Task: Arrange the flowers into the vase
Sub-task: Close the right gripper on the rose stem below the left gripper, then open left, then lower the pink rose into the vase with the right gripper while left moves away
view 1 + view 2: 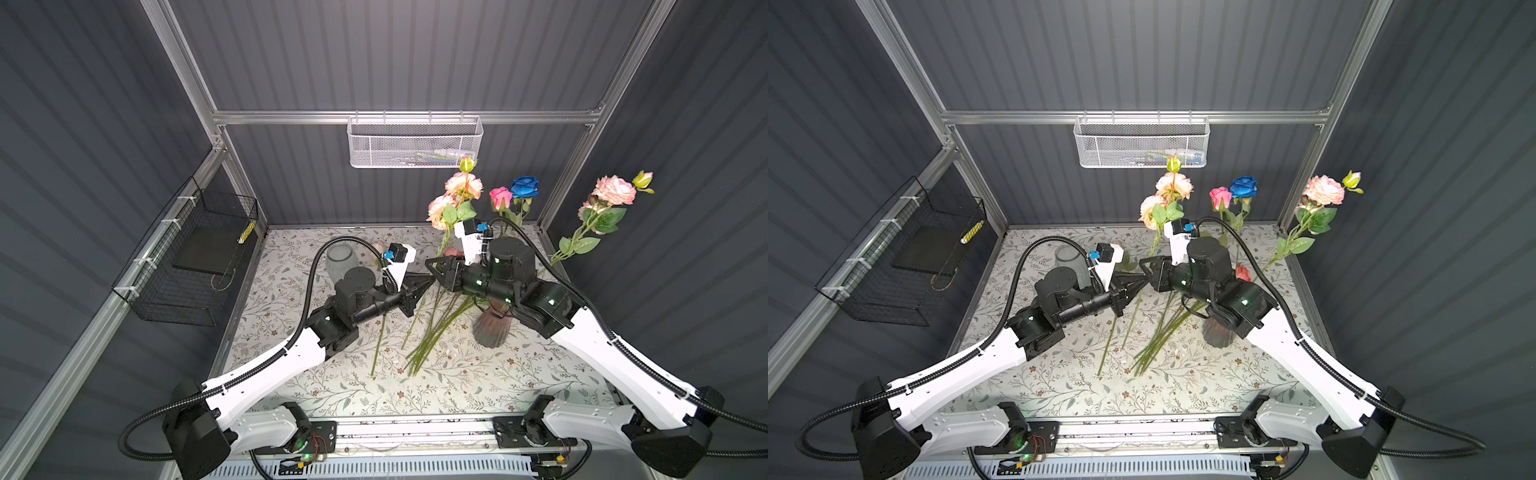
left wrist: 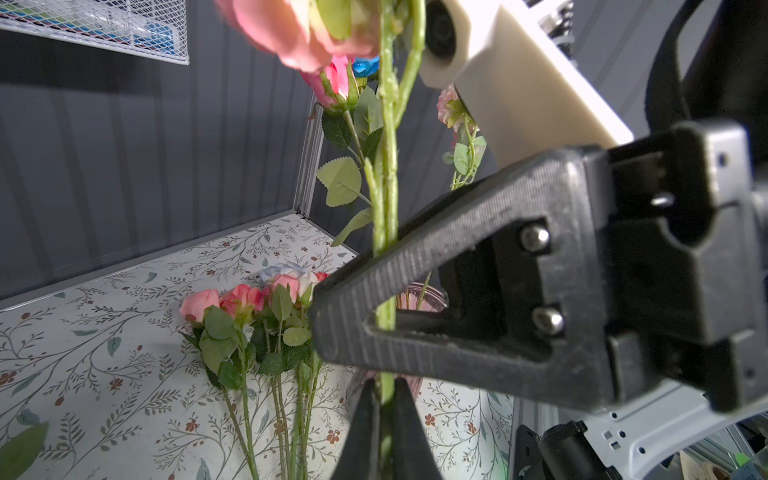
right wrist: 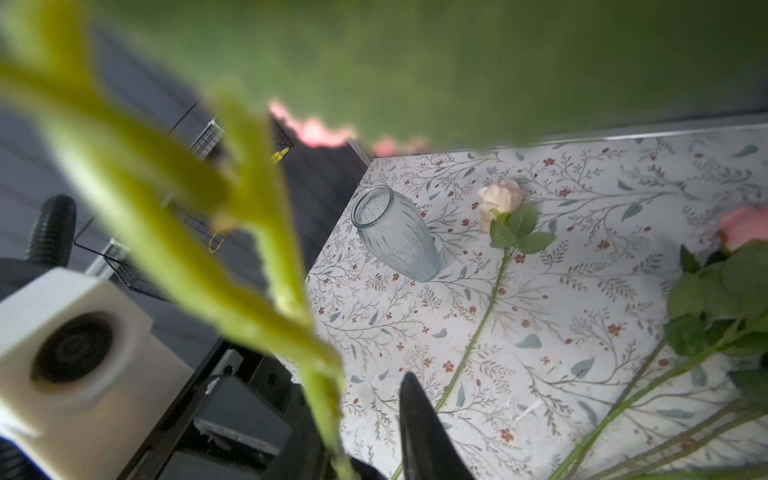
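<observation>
A peach-pink flower stands upright on its green stem above the table's middle. My left gripper is shut on that stem. My right gripper faces it just above. Its jaws are open, and the stem lies against one of them with a gap to the other. A smoky pink vase at the right holds a blue rose, a pink rose and a peach one. Several flowers lie on the table.
An empty clear glass vase stands at the back left, with a single pale rose lying near it. A white mesh basket hangs on the back rail. A black wire basket hangs on the left wall.
</observation>
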### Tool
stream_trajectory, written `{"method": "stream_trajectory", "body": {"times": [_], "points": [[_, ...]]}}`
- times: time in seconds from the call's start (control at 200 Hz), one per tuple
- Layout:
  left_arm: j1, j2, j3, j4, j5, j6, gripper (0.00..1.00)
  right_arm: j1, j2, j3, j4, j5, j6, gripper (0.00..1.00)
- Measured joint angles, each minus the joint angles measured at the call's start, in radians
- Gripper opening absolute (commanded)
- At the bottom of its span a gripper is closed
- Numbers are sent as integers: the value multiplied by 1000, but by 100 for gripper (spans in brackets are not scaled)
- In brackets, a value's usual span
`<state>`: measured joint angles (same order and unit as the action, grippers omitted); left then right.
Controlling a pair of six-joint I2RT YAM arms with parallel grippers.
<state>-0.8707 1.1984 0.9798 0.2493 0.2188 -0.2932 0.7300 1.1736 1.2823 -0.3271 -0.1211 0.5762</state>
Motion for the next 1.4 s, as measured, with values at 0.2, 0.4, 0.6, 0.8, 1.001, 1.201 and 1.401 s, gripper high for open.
{"method": "stream_trajectory", "body": {"times": [0.2,0.4,0.6,0.8,1.001,1.201,1.401], "points": [[0,0,-1,5,0,-6,27,11,-1,2,8,10,-5,9],[0,-14,-10,16,-27,-5,83,23,-2,18,-36,91,-42,9],[0,-150,-77,-14,-140,24,95,29,-49,77,-139,211,-121,9],[0,-226,-98,-42,-233,50,96,30,-154,166,-228,373,-220,9],[0,-205,-109,-70,-254,55,96,30,-228,222,-288,571,-334,9],[0,-182,-109,-90,-275,65,96,30,-227,290,-322,766,-446,9],[0,-123,-109,-104,-343,63,96,-3,-227,244,-325,897,-496,10]]}}
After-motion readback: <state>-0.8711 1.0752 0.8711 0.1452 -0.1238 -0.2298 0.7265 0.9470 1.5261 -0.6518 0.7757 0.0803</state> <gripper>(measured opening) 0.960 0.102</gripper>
